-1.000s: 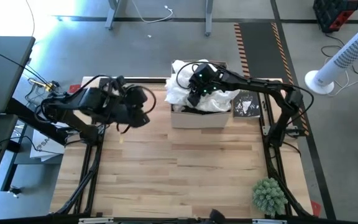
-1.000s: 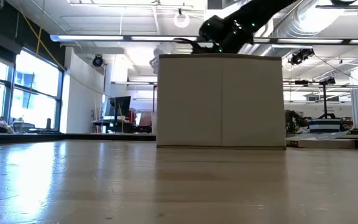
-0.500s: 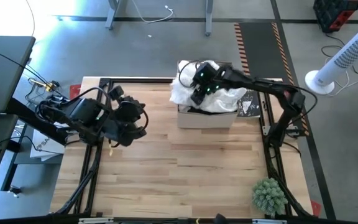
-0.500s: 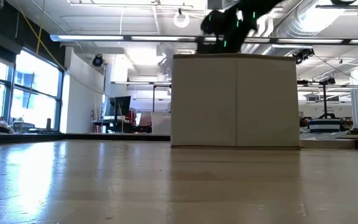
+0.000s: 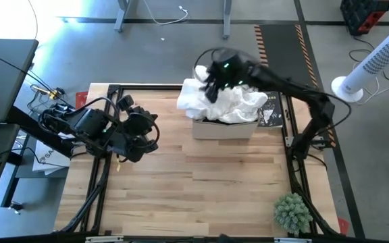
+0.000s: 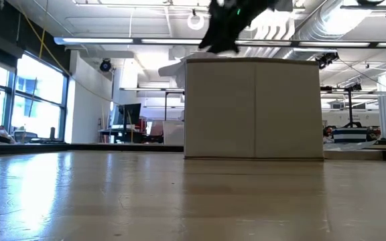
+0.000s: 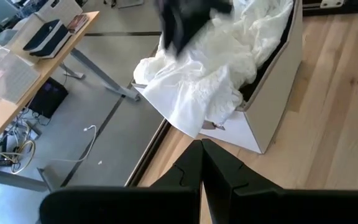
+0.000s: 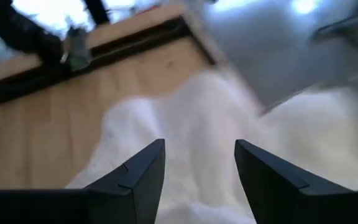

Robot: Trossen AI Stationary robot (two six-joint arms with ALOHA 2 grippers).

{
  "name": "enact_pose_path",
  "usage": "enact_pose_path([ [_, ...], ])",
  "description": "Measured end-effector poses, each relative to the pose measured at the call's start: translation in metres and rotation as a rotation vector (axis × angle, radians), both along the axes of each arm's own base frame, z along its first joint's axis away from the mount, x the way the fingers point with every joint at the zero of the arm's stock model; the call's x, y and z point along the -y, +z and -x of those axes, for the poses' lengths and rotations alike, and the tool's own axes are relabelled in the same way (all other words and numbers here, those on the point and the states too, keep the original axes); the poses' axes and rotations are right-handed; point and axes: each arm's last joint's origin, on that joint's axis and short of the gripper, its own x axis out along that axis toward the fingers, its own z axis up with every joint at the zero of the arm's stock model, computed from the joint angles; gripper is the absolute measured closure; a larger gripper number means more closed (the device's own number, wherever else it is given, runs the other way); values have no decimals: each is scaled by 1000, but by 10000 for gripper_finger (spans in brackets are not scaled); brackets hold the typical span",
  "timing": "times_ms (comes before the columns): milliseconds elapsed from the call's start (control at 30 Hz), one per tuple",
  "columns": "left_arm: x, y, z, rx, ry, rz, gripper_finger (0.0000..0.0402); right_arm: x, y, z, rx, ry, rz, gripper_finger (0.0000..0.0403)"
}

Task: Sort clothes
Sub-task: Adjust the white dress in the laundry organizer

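A heap of white clothes fills the pale cardboard box at the table's far side. One fold hangs over the box's far left corner. My right gripper hovers open above the left part of the heap, and the white cloth lies beyond its spread fingers. In the low view it stands above the box's top edge. My left gripper is shut and empty at the table's left side, pointing toward the box.
A black book lies right of the box. A green spiky plant stands at the near right corner. Bare wooden tabletop stretches in front of the box. A white fan stands off the table, far right.
My right gripper has risen from the heap to well above the box, still open. The box has slid a little toward the table's right edge, and a white fold now hangs over its far left corner. My left gripper has swung slightly toward the near edge.
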Motion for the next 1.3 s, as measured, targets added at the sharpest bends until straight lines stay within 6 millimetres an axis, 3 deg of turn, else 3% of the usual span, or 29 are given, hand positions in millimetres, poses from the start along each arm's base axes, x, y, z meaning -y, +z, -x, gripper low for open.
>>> enact_pose_path([
  [133, 0, 0, 0, -10, -7, -9, 401, 11, -66, -10, -97, 5, -95, 210],
  [233, 0, 0, 0, -10, -7, -9, 401, 26, -120, 0, -282, -242, -62, 210],
  [300, 0, 0, 0, -10, -7, -9, 401, 34, -143, 6, -321, -387, -60, 210],
  [433, 0, 0, 0, -8, -5, -13, 401, 43, -174, 14, -367, -422, -114, 210],
  [567, -1, 0, 0, -2, 2, -26, 401, 41, -172, 3, -285, -362, -131, 210],
  [767, -1, 0, 0, -2, 2, -25, 401, 40, -147, -26, -65, -331, -115, 210],
  [1033, 0, 0, 0, -4, -4, -22, 401, 53, -127, -36, 177, -320, -98, 210],
  [1300, 1, 0, 1, 3, -2, -20, 401, 66, -163, -58, 260, -258, -196, 210],
])
